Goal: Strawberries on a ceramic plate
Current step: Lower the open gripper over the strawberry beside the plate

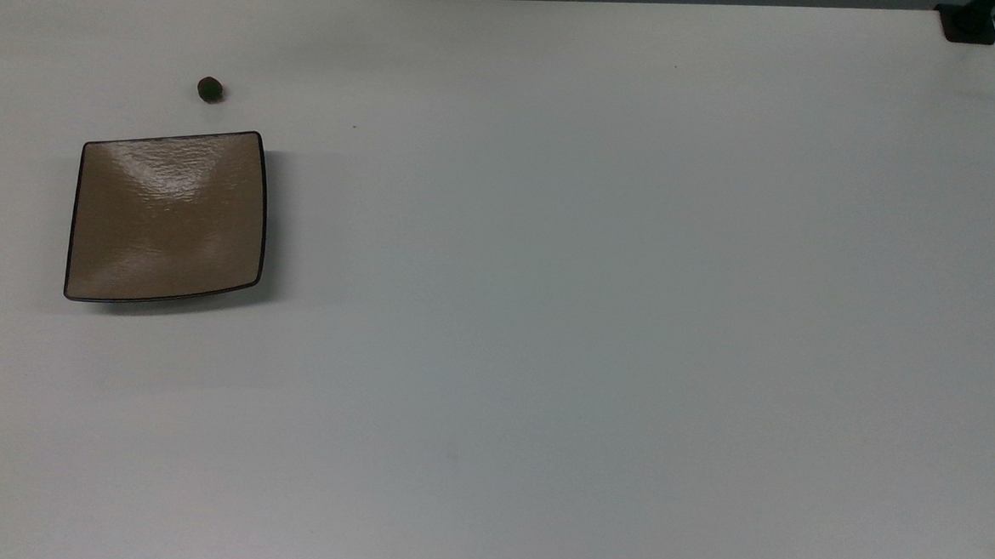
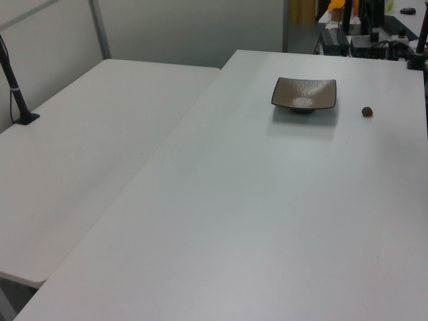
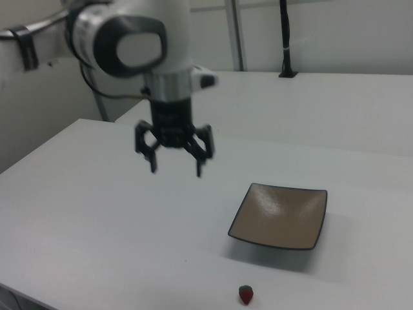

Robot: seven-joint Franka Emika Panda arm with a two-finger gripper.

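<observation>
The strawberry (image 1: 210,89) is a tiny dark berry lying on the white table, a short way beyond the plate's far edge in the top view. The square tan-brown ceramic plate (image 1: 169,215) with a thin dark rim sits empty at the top view's left. In the left view the plate (image 2: 304,93) is far back and the berry (image 2: 366,112) lies to its right. In the right view my gripper (image 3: 176,169) hangs open and empty above the table, left of the plate (image 3: 281,216) and well above the red strawberry (image 3: 246,294) near the bottom edge.
The white table (image 1: 598,319) stretches wide to the top view's right. A black camera mount (image 1: 969,23) stands at its far right corner. A second white table (image 2: 87,140) with a black post (image 2: 17,87) adjoins on the left view's left.
</observation>
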